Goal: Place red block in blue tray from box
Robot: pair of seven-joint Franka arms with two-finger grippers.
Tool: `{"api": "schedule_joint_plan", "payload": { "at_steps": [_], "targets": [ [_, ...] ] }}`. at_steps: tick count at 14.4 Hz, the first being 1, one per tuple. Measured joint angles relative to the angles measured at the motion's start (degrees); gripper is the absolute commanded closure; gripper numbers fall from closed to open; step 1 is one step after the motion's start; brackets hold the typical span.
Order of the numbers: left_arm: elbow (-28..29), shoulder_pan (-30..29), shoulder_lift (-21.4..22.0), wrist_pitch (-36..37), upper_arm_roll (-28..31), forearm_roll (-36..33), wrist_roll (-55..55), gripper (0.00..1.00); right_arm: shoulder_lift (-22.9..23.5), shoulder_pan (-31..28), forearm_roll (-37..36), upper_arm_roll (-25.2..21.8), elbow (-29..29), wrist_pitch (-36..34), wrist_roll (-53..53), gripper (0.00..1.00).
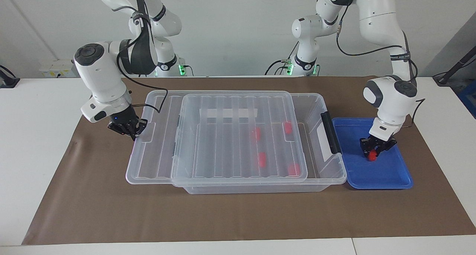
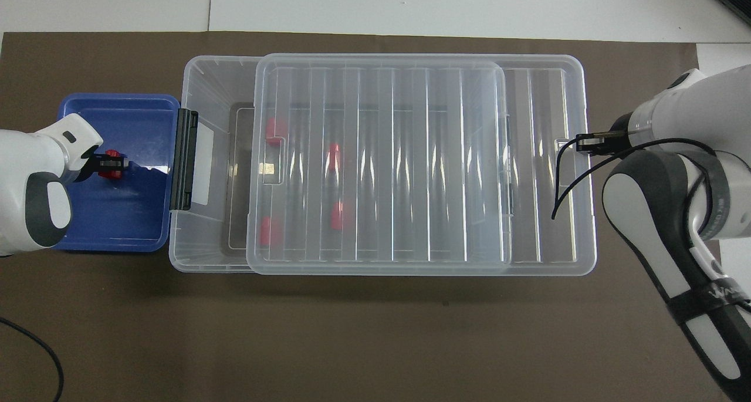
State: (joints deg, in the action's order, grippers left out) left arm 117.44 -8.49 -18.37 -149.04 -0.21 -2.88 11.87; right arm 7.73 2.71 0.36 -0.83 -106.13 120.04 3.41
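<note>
My left gripper (image 1: 373, 153) is down in the blue tray (image 1: 390, 175) and letting go of a red block (image 1: 372, 156), which touches the tray floor; it also shows in the overhead view (image 2: 111, 157). The clear box (image 1: 327, 180) stands beside the tray, with its black handle (image 1: 330, 132) toward it. Its ribbed lid (image 1: 223, 150) is slid toward the right arm's end, leaving a gap by the handle. Several red blocks (image 1: 262, 159) lie inside under the lid. My right gripper (image 1: 132, 130) grips the lid's overhanging edge (image 2: 578, 142).
Box and tray (image 2: 126, 226) stand on a brown mat (image 1: 238, 217) over the white table. A black cable (image 2: 566, 179) hangs from the right arm over the lid's end.
</note>
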Motion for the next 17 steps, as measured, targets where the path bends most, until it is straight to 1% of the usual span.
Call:
{"api": "schedule_joint_plan", "payload": {
  "at_steps": [1, 2, 4, 5, 7, 9, 13, 14, 15, 17],
  "targets": [
    [0.0, 0.0, 0.0, 0.0, 0.0, 0.0, 0.0, 0.21, 0.0, 0.3, 1.3, 0.0, 0.0, 0.1, 0.5, 1.00],
    [-0.2, 0.0, 0.0, 0.0, -0.1, 0.0, 0.0, 0.17, 0.0, 0.8, 2.2, 0.0, 0.0, 0.2, 1.0, 1.00],
    [-1.6, 0.0, 0.2, 1.2, -0.4, 0.0, 0.0, 0.01, 0.1, 2.0, 2.9, 0.0, 0.0, 0.5, 2.1, 1.00],
    [-3.6, 0.1, 0.4, 4.1, -0.7, 0.0, 0.0, 0.00, 0.1, 2.5, 2.9, 0.0, 0.0, 0.5, 2.7, 1.00],
    [-9.6, 0.7, 1.6, 13.9, -1.1, 0.0, 0.0, 0.00, 0.1, 3.7, 3.0, 0.0, 0.0, 0.5, 4.5, 1.00],
    [-14.4, 0.9, 4.1, 23.1, -1.4, 0.0, -0.1, 0.00, 0.1, 4.9, 3.0, 0.0, 0.0, 0.7, 6.2, 1.00],
    [-21.5, 1.3, 9.5, 41.3, -2.5, 0.2, -0.1, 0.00, 0.1, 6.5, 3.7, 0.0, 0.0, 0.7, 7.5, 1.00],
    [-23.5, 1.6, 10.2, 44.9, -2.9, 1.0, -0.7, 0.00, 0.1, 6.6, 3.8, 0.0, 0.0, 0.7, 7.6, 1.00],
    [-24.7, 1.7, 10.8, 46.8, -3.5, 1.9, -2.2, 0.00, 0.1, 6.6, 3.8, 0.0, 0.0, 0.7, 7.6, 1.00],
    [-25.6, 2.3, 12.3, 48.8, -3.9, 2.4, -4.9, 0.00, 0.1, 6.6, 3.9, 0.0, 0.0, 0.7, 7.6, 1.00]
  ]
}}
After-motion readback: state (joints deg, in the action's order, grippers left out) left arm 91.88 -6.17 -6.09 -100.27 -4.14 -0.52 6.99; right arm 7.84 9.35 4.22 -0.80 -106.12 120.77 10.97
